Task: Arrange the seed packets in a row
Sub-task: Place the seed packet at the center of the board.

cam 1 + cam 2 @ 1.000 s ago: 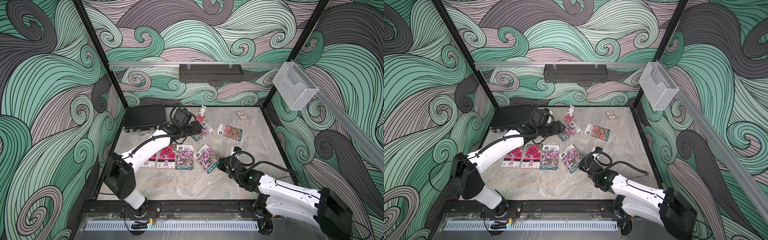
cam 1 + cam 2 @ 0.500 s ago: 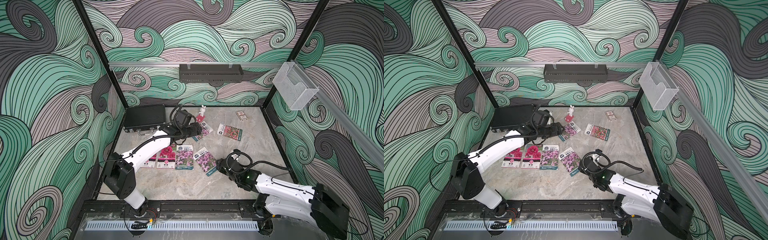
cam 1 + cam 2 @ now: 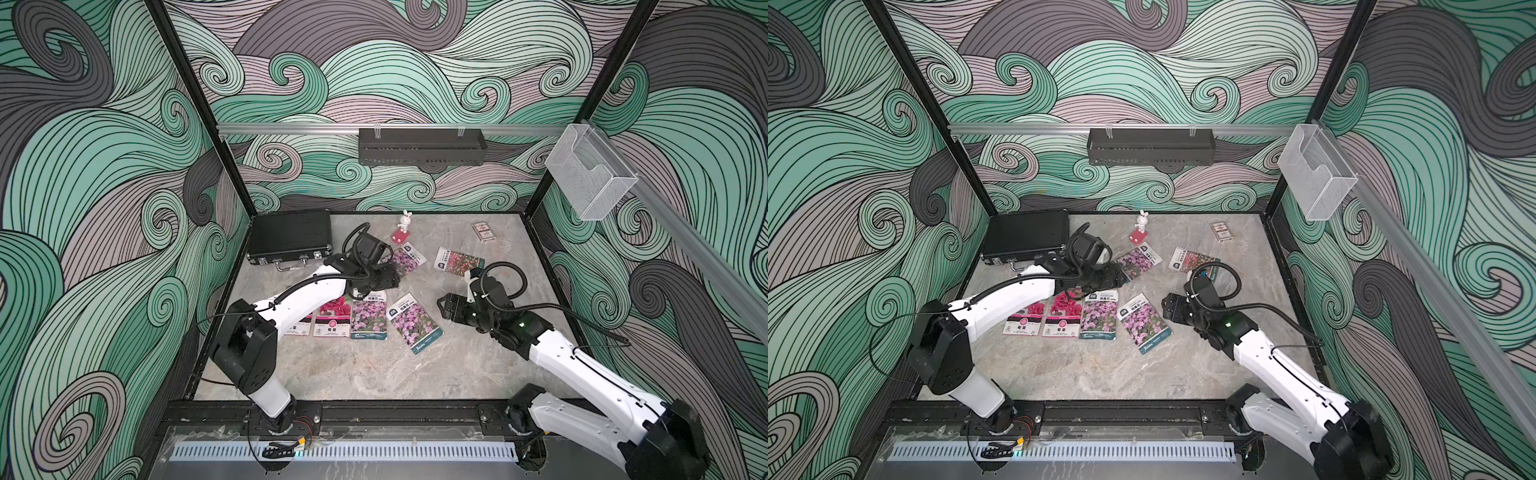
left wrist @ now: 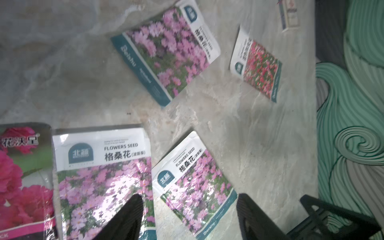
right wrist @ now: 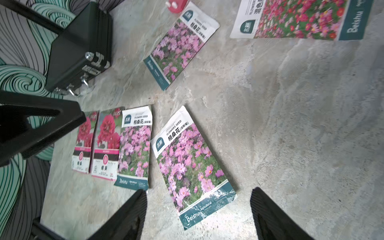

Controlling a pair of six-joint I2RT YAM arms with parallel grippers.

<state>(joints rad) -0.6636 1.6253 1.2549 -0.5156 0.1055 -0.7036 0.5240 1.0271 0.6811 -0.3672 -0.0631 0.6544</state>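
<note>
Six seed packets lie face up on the stone table. Two magenta ones [image 3: 332,316] and a purple one [image 3: 368,314] stand side by side. A second purple packet [image 3: 413,322] lies tilted just right of them. Farther back are a third purple packet [image 3: 405,259] and a red-pink one [image 3: 459,261]. My left gripper [image 3: 388,276] hangs open between the far purple packet and the three side by side, holding nothing [image 4: 187,218]. My right gripper [image 3: 449,307] is open and empty just right of the tilted packet [image 5: 195,162], whose lower end shows between its fingers [image 5: 197,214].
A black case [image 3: 291,239] sits at the back left. A white rabbit figurine [image 3: 404,226] on a red base stands at the back, and a small card box [image 3: 482,231] lies at the back right. A black shelf [image 3: 422,145] and a clear holder [image 3: 590,178] hang on the walls.
My right gripper has opened, let go of the tilted purple packet and drawn back from it. The left gripper has come slightly nearer and its jaws have narrowed a little.
</note>
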